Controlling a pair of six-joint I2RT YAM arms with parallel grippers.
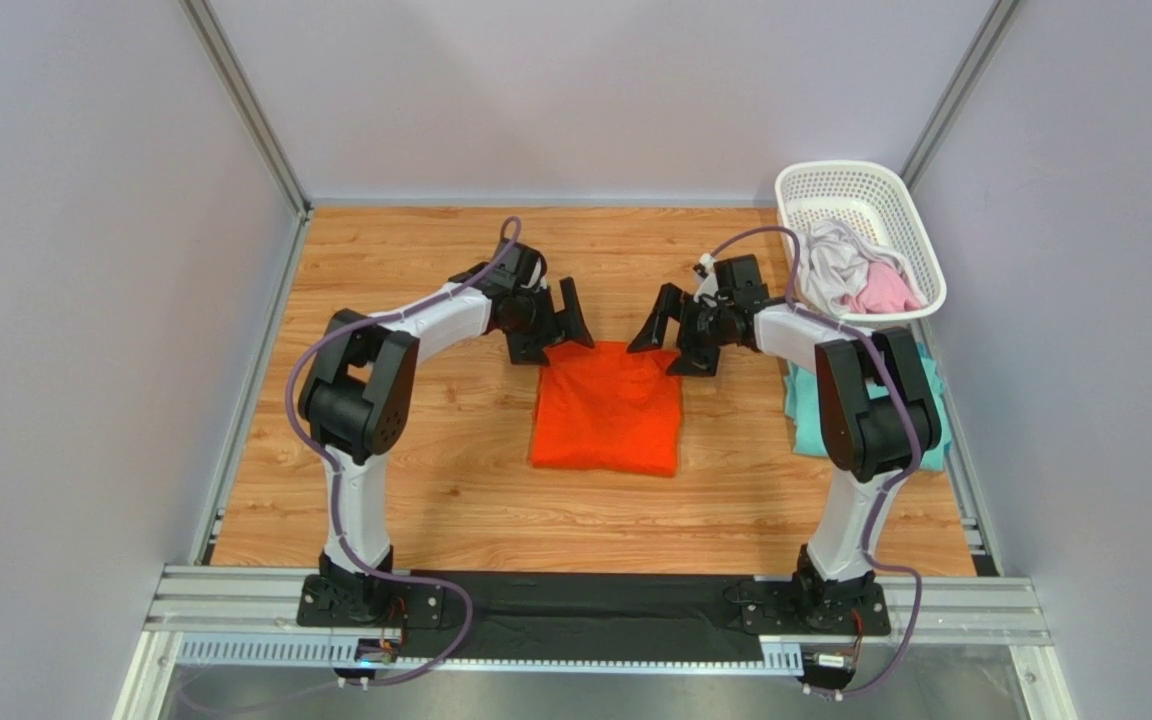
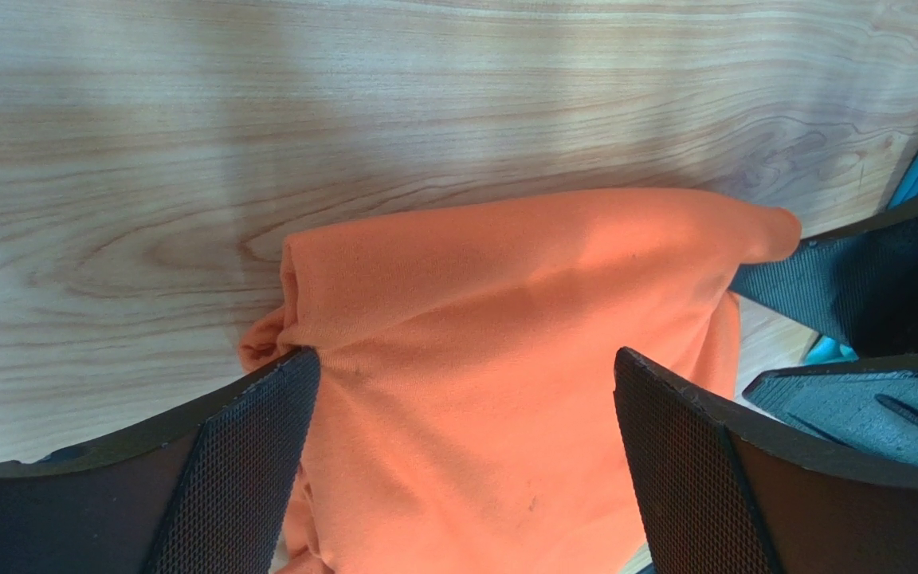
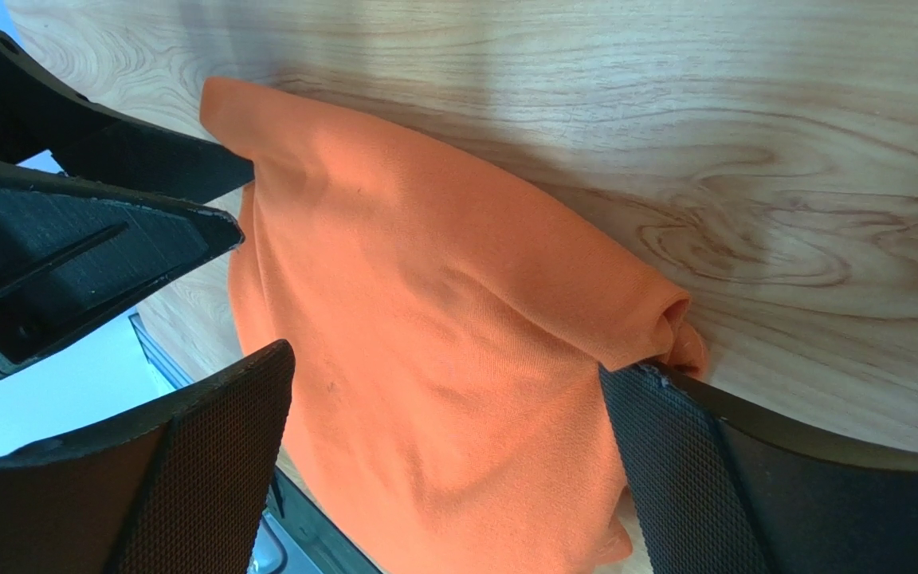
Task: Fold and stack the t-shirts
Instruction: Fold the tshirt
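1. Table (image 1: 432, 495): wood-grain top inside pale walls; both arm bases are bolted at its near edge
2. Left arm (image 1: 364, 390): white and black, rises at the near left and reaches far and rightward to the table's middle
3. Right arm (image 1: 868, 398): same build, rises at the near right and reaches far and leftward; it hides part of the teal cloth below it
4. Orange t-shirt (image 1: 608, 408): folded to a rough rectangle and lying flat at the table's middle, between the two arms; its far edge is a rounded fold with a small bunched corner at each end
5. Basket (image 1: 838, 180): white plastic lattice, at the far right corner, tilted, with two garments inside
6. Teal t-shirt (image 1: 802, 417): folded, flat on the table at the right, near side of the basket and apart from the orange one
7. Grey-white t-shirt (image 1: 835, 263): crumpled in the basket, left of the pink one
8. Pink t-shirt (image 1: 886, 288): crumpled in the basket, touching the grey-white one
9. Left gripper (image 1: 557, 333): at the orange tee's far left corner; jaws spread wide with cloth lying between them, nothing pinched
10. Right gripper (image 1: 678, 342): at the far right corner of the same tee, facing the left one; jaws likewise spread wide over the fold, gripping nothing
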